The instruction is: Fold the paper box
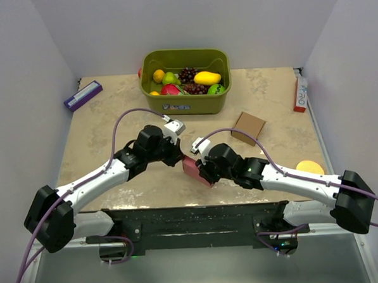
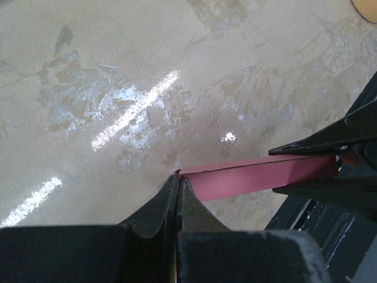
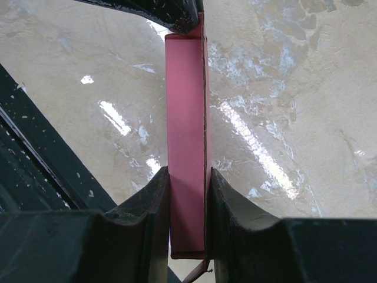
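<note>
The paper box (image 1: 192, 167) is a slim pink-red card box held just above the table between the two arms. My right gripper (image 1: 205, 172) is shut across its narrow sides; in the right wrist view the box (image 3: 187, 118) runs straight up between my fingers (image 3: 154, 200), with a small flap hanging out below. My left gripper (image 1: 180, 157) pinches the box's far end. In the left wrist view its jaws (image 2: 178, 175) are closed at the tip on the card's corner, and the box (image 2: 259, 177) stretches right to the right gripper's fingers (image 2: 321, 141).
A green bin (image 1: 187, 104) of toy fruit stands at the back centre. A small brown cardboard box (image 1: 248, 127) lies to the right of centre. A purple-and-white item (image 1: 83, 95) lies at the back left, a red-and-white item (image 1: 299, 92) at the back right, and an orange disc (image 1: 309, 167) near the right edge.
</note>
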Robot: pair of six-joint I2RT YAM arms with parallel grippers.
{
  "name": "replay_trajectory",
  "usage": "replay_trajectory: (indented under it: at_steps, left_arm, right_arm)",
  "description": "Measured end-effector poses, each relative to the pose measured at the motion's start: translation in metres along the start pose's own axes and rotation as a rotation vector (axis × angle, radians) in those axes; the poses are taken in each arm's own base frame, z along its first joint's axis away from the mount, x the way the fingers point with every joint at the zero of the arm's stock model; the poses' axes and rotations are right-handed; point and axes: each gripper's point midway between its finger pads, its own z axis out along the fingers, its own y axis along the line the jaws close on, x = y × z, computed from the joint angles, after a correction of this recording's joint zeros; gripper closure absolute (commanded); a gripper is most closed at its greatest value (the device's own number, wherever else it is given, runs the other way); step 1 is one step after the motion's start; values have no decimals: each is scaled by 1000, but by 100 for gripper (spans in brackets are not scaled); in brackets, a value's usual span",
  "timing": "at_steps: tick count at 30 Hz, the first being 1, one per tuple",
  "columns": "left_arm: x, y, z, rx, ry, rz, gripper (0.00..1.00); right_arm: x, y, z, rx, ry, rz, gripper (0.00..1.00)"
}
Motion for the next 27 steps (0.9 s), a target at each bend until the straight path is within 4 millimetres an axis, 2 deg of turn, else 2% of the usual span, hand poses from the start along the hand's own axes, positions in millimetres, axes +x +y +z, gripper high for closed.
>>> replay_trajectory:
  at_steps: [11, 27]
  left_arm:
    - [11, -2, 7, 1, -23, -132, 100]
    - [11, -2, 11, -9, -49, -203, 100]
  right_arm:
    - [9, 0, 1, 5, 37, -7, 94]
    - [12, -2, 2, 14, 48, -8, 94]
